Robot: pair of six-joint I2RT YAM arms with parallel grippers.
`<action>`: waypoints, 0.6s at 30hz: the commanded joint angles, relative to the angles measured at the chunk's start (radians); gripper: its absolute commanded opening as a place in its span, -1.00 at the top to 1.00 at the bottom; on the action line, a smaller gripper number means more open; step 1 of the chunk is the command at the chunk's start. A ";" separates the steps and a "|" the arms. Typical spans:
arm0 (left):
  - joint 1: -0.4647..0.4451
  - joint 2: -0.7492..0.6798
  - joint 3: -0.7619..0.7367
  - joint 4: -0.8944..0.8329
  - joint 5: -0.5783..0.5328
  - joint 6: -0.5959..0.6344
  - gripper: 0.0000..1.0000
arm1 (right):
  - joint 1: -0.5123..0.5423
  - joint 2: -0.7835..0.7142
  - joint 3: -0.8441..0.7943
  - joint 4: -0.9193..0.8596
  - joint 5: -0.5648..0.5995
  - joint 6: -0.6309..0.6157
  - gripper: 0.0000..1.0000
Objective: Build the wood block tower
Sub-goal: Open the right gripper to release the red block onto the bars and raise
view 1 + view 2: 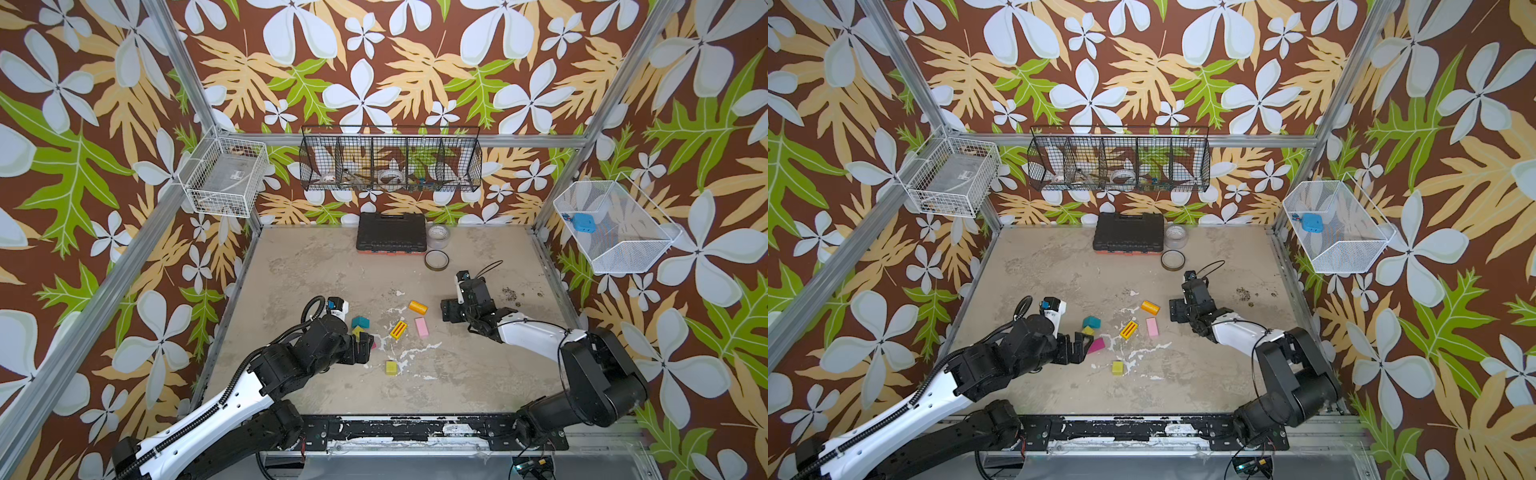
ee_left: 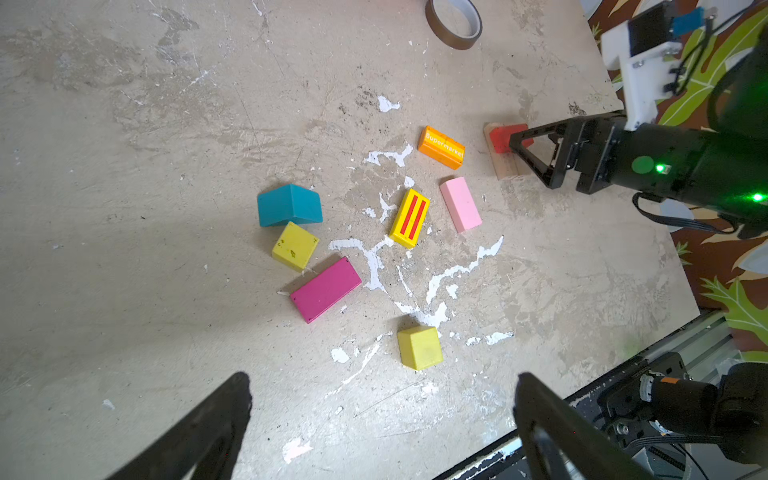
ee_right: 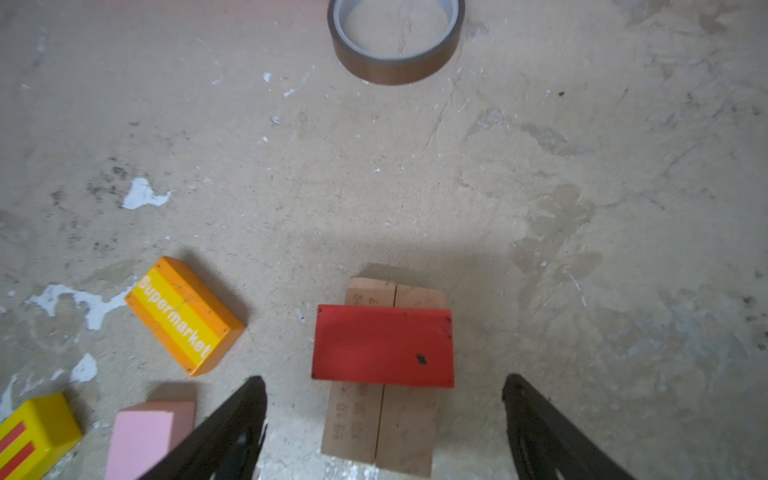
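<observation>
A red block lies crosswise on two tan planks set side by side. My right gripper is open just above them, its jaws clear of the block on both sides. In both top views that gripper hides the stack. Loose on the table lie an orange block, a pink block, a yellow red-striped block, a teal roof block, a magenta block and two yellow-green cubes. My left gripper is open and empty near the nearer cube.
A brown tape ring, a clear tape roll and a black case stand at the back of the table. Wire baskets hang on the walls. A black rail runs along the front edge.
</observation>
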 commanded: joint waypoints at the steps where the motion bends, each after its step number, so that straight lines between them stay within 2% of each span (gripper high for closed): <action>1: 0.001 -0.001 -0.001 0.015 0.000 0.004 -1.00 | -0.001 -0.085 -0.061 0.101 -0.053 -0.023 -0.89; 4: 0.001 -0.001 -0.001 0.014 0.000 0.004 -1.00 | -0.001 -0.196 -0.142 0.162 -0.074 -0.027 -0.99; 13: 0.001 0.003 -0.001 0.015 -0.001 0.002 -1.00 | 0.016 -0.415 -0.283 0.231 -0.096 -0.010 -0.99; 18: 0.001 0.008 -0.003 0.015 -0.001 0.003 -1.00 | 0.104 -0.519 -0.327 0.202 -0.116 0.056 -1.00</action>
